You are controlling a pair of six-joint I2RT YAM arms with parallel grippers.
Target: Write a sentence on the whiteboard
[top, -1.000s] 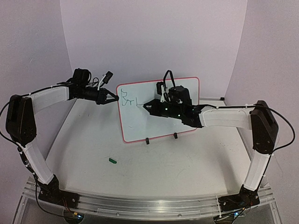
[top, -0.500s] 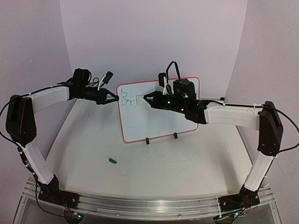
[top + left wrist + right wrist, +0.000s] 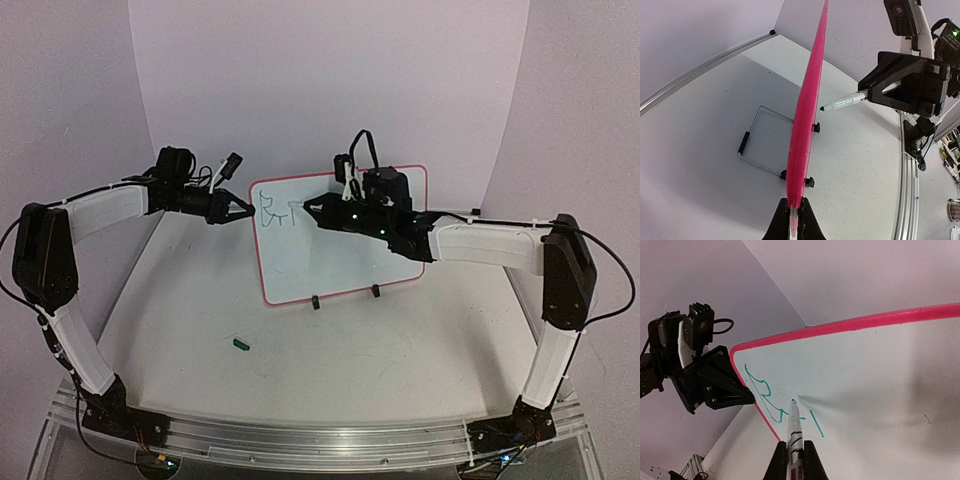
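My left pincer [image 3: 793, 210] is clamped on the left rim of the whiteboard [image 3: 335, 265], which stands upright on its clip feet at the back middle of the table [image 3: 300, 370]. My right pincer [image 3: 793, 447] is pinched around a marker [image 3: 794, 426] whose tip sits by the green strokes [image 3: 762, 390] in the board's upper left corner. To write this well, I'd press only lightly, though a wire stand behind the board braces it against that push and my left hold steadies it. I'd run the tip parallel to the face, lift cleanly between strokes, and work rightward, where most of the white is bare. I can't tell whether the tip is touching or just off the surface. The left wrist view shows the board edge-on, so the writing is hidden there, and from above my right arm covers part of the face. The strokes don't read as clear letters. A small green thing [image 3: 240, 344] on the table may be the cap.
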